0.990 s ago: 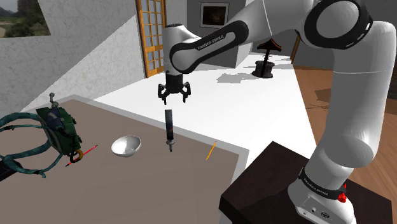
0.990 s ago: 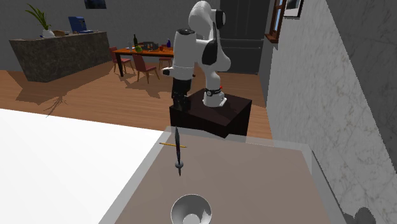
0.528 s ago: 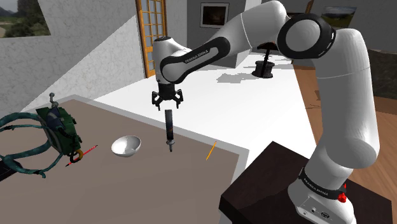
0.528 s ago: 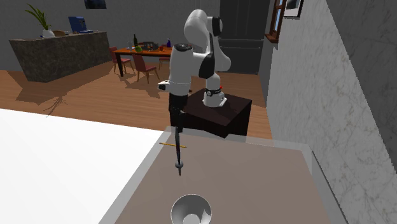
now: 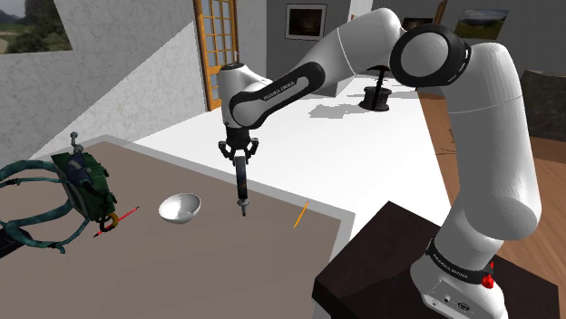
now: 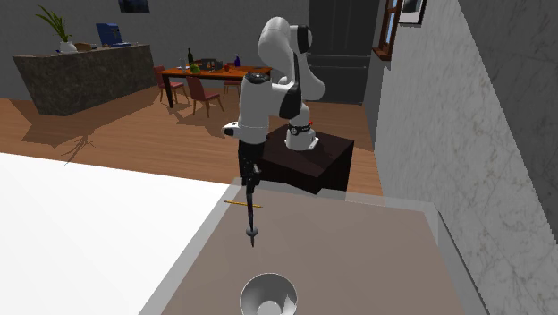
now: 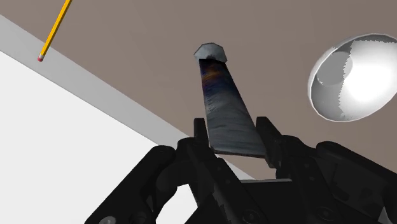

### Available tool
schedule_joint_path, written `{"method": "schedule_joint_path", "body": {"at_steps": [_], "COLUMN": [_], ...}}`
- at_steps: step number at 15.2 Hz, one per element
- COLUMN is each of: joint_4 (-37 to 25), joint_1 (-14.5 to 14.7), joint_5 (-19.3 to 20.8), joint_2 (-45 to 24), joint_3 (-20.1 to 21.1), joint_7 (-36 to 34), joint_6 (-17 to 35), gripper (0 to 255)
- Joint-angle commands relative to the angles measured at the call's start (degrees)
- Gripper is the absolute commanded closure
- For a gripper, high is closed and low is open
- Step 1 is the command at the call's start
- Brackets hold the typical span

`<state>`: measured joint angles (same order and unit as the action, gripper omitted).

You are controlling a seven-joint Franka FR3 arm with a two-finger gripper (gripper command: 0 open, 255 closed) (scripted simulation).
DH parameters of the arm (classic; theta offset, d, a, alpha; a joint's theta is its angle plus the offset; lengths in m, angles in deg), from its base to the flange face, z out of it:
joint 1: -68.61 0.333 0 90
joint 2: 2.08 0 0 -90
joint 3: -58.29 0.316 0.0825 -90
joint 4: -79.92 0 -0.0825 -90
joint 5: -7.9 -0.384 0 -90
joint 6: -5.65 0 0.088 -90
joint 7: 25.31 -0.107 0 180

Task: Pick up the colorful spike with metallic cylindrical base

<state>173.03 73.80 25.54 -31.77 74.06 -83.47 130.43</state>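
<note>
Spike (image 7: 222, 102) — arm outstretched, end effector (image 7: 232, 135) around.

The fingers (image 7: 266, 137) hide one end of the spike (image 7: 222, 105); pencil (image 7: 54, 28), bowl (image 7: 356, 79) cropped.

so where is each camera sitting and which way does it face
shoulder view: beside the stand, looking down over the table; arm and claw show.
second exterior view: across the table, facing the arm and stand.
wrist view: on the hand, looking along the claw at the spike.
shared: all three show the spike, bowl and yellow pencil.
</note>
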Motion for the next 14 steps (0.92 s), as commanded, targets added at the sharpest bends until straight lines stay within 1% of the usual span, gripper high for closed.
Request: {"method": "schedule_joint_path", "body": {"at_steps": [1,8,14], "joint_4": [0.02,0.18,-1.58], "joint_1": [0.00,-0.01,-0.21], "joint_5": [0.02,0.01,-0.96], "joint_2": [-0.06,0.04,1.98], "joint_3": [-0.02,-0.01,0.49], "joint_7": [-0.01,-0.04,0.90], "joint_6": [0.04,0.10,-3.47], "gripper": [255,255,255]}}
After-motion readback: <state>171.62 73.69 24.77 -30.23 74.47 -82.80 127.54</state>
